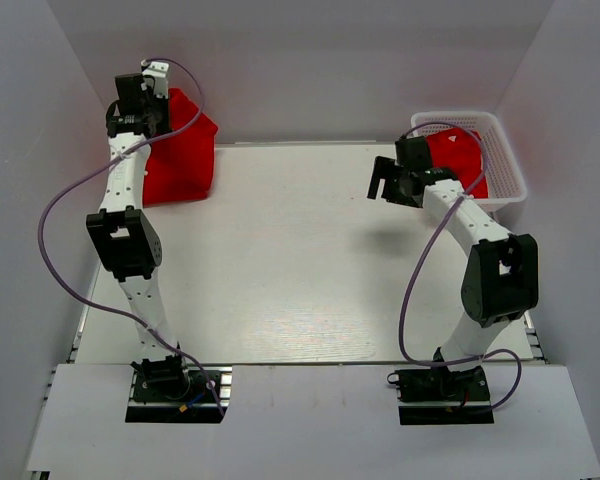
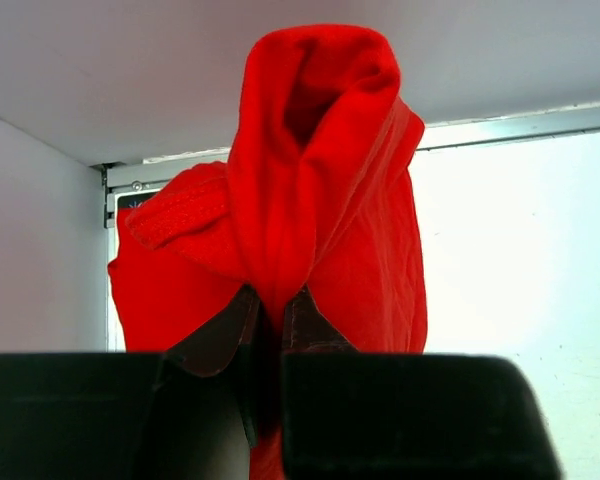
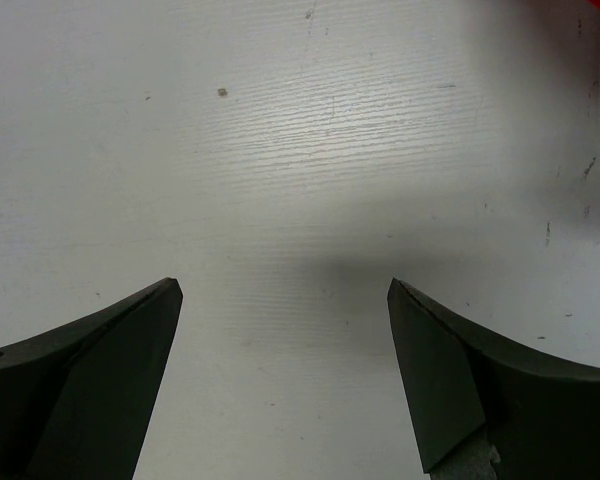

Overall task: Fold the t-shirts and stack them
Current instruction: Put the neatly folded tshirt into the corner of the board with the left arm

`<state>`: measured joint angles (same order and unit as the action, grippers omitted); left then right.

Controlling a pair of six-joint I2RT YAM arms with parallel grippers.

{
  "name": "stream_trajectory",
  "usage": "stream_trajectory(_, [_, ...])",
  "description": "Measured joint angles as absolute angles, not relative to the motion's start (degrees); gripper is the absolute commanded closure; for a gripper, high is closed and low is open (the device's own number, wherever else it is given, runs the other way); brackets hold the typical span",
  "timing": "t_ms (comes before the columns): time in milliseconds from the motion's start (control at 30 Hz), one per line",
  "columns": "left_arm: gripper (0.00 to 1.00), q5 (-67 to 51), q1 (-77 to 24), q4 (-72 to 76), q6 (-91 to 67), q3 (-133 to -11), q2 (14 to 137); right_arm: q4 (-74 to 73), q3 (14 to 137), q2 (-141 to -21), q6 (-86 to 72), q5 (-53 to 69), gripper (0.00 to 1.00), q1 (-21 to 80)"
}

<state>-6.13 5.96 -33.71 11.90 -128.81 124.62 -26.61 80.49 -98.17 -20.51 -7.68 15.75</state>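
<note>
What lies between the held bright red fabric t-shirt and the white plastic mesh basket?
Top view: bare white table from t-shirt to basket, with the open right gripper hovering over its basket end.

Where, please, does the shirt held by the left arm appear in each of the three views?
Top external: the shirt is at the upper left, draped at the far left corner of the table.
Left wrist: centre of the picture, pinched in the left end effector and rising above it.
Right wrist: not in it; only the open right end effector over the table.
Shared landmark: the white table.
</note>
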Motion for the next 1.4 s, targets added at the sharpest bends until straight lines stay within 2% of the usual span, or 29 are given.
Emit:
stream_trajectory(233, [1.00, -5.78, 7.49, -31.79, 11.25, -127.00, 124.60, -27.18, 81.54, -99.70, -20.51, -7.44, 0.10, 15.75])
stream_trajectory(633, [1.00, 2.26, 10.13, -30.15, 11.07, -124.95, 125.82, -29.21, 85.41, -101.62, -20.53, -7.57, 0.10, 15.75])
stream_trajectory(933, [1.00, 4.14, 12.25, -27.05, 11.11, -124.33, 131.28, -31.53, 87.37, -102.94, -20.60, -8.47, 0.10, 15.77])
stream_trajectory(1000, [0.64, 5.39, 12.58, -26.76, 11.00, -124.40, 132.92, -32.16, 88.03, -103.18, -20.64, -8.51, 0.10, 15.77])
stream_trajectory(1033, [0.60, 6.26, 12.75, -26.89, 11.07, -124.60, 133.75, -32.34, 88.33, -103.33, -20.69, -8.56, 0.10, 15.77])
stream_trajectory(1100, [0.42, 8.40, 13.02, -26.96, 10.50, -125.03, 135.04, -32.75, 88.79, -103.61, -20.80, -8.64, 0.10, 15.77])
stream_trajectory(1133, [0.28, 9.52, 13.08, -27.09, 10.41, -125.40, 135.57, -32.95, 88.84, -103.61, -20.82, -8.64, 0.10, 15.77])
stream_trajectory(1167, [0.00, 10.68, 13.19, -27.00, 10.24, -125.64, 135.81, -33.10, 88.84, -103.61, -20.84, -8.64, 0.10, 15.77])
stream_trajectory(1400, [0.00, 13.47, 13.61, -27.40, 8.84, -129.29, 135.52, -33.36, 88.84, -103.61, -20.97, -8.64, 0.10, 15.77])
